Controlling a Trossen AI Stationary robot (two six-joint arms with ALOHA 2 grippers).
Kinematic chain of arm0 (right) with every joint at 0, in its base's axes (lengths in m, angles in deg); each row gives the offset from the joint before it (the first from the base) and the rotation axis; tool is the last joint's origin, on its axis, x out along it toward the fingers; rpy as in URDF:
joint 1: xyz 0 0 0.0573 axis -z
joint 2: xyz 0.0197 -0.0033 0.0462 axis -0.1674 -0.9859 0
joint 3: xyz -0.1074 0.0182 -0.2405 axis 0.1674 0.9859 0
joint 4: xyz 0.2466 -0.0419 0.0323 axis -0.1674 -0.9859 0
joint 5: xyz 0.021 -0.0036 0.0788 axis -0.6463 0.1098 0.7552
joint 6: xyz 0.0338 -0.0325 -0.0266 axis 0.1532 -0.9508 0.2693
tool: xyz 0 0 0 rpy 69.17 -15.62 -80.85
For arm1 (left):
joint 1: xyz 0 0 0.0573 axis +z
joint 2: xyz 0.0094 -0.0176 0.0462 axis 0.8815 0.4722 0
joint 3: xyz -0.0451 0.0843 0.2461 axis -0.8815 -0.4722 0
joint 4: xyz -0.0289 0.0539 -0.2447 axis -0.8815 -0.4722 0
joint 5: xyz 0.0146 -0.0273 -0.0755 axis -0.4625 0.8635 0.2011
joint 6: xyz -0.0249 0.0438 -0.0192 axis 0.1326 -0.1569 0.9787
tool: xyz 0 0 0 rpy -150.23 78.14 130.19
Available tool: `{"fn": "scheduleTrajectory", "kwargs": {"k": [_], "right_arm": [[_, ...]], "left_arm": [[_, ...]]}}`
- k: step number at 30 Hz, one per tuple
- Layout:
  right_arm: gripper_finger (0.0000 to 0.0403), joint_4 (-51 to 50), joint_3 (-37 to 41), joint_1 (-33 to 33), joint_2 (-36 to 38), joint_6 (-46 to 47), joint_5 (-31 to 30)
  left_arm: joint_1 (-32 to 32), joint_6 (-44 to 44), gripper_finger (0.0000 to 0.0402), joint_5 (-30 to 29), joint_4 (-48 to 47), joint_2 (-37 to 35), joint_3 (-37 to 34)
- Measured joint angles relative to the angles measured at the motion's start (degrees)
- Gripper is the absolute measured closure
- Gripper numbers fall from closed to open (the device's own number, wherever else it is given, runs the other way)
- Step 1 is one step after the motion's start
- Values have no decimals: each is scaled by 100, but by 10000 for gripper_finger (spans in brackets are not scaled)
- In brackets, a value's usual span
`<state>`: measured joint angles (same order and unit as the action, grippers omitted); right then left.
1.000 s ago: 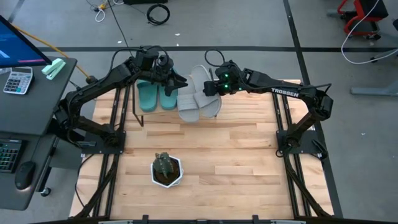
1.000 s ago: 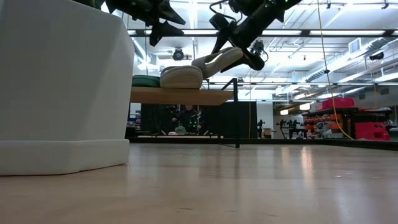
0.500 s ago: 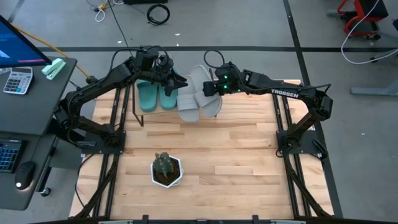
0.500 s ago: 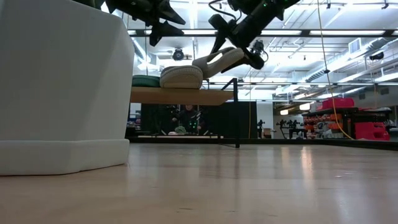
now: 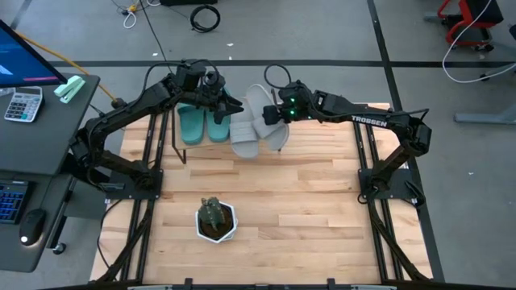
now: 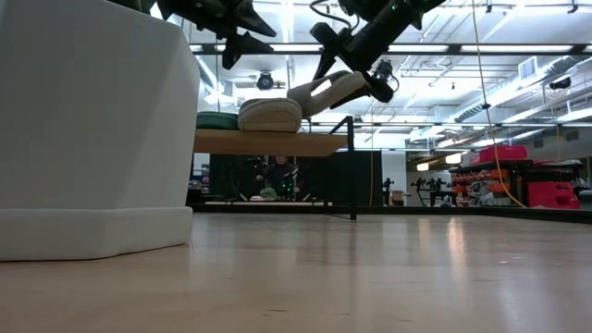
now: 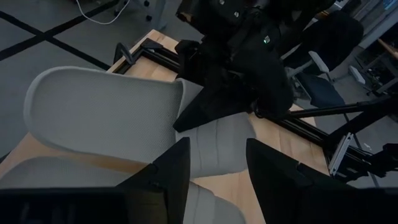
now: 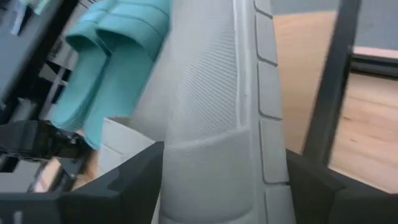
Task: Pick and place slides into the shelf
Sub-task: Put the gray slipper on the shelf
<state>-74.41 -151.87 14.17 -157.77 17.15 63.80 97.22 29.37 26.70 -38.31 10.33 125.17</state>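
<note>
1. On the right end of the shelf (image 6: 268, 142), my right gripper (image 5: 270, 115) straddles a light grey slide (image 5: 276, 137). The sandal sits right between the jaws, but I honestly can't tell whether they're clamped on it or loose around it.
2. That slide is soft ribbed rubber with a fine dotted footbed and blocky grooves along its side. In the low view it's tilted. One end leans on the other grey slide (image 5: 244, 137) and the other end is up in the air at my gripper.
3. My left gripper (image 5: 230, 105) hangs just above the two grey slides with its jaws apart and nothing in them. It's close beside the right one.
4. The second grey slide lies flat on the shelf board. Two teal slides (image 5: 193, 125) lie flat side by side to its left, so all four are at the shelf.
5. Edges: in the low view the raised end of the tilted slide pokes out past the shelf's end and its black leg. The shelf itself sits at the far edge of the table (image 5: 306, 193).
6. Room: there's bare tabletop in front of the shelf and off to its right. The potted plant (image 5: 215, 219) stands well apart, near the front edge.
</note>
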Motion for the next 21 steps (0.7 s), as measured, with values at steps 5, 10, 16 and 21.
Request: {"fn": "scheduleTrajectory", "kwargs": {"k": [5,10,16,21], "right_arm": [[131,-79,2,0,0,233,-4],[139,-86,2,-30,0,445,63],[157,-229,2,-233,69,505,-169],[191,-439,4,-275,156,505,-355]], "left_arm": [[-2,1,239,0,0,3,0],[-2,5,239,0,0,3,0],[0,5,239,0,0,3,0],[-2,7,239,0,3,5,0]]}}
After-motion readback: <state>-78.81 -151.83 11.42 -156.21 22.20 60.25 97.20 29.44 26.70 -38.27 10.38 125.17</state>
